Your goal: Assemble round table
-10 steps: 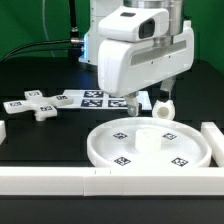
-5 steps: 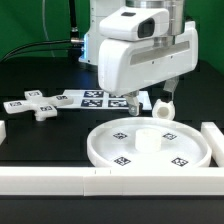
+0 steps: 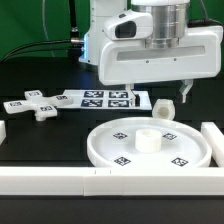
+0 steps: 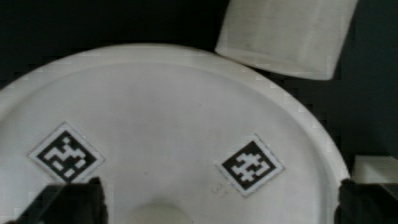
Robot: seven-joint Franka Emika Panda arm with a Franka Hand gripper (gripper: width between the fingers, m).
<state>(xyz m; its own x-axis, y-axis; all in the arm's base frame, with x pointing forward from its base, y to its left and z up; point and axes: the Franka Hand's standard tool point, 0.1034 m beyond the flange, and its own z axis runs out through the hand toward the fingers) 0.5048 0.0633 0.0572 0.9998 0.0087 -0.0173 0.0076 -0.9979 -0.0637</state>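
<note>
The large white rimmed disc (image 3: 120,148) lies on the black table with its hub (image 3: 148,138) facing up. It fills most of the wrist view (image 4: 160,120), showing two tags. The short thick cylinder (image 3: 163,108) lies on its side just behind the disc's rim, and in the wrist view (image 4: 285,38) it sits beyond the disc's edge. The small cross-shaped piece (image 3: 35,104) lies at the exterior view's left. My gripper (image 3: 158,95) hovers above the back part of the disc. It is open and empty (image 4: 214,205), with its dark fingers (image 4: 63,205) wide apart.
The marker board (image 3: 100,98) lies behind the disc, partly hidden by the gripper. Long white bars run along the front (image 3: 60,178) and the exterior view's right (image 3: 213,140). A short bar end (image 3: 2,130) shows at the left edge.
My gripper has shifted toward the exterior view's right and now hovers above the back part of the disc. The disc, cylinder and cross-shaped piece have not moved.
</note>
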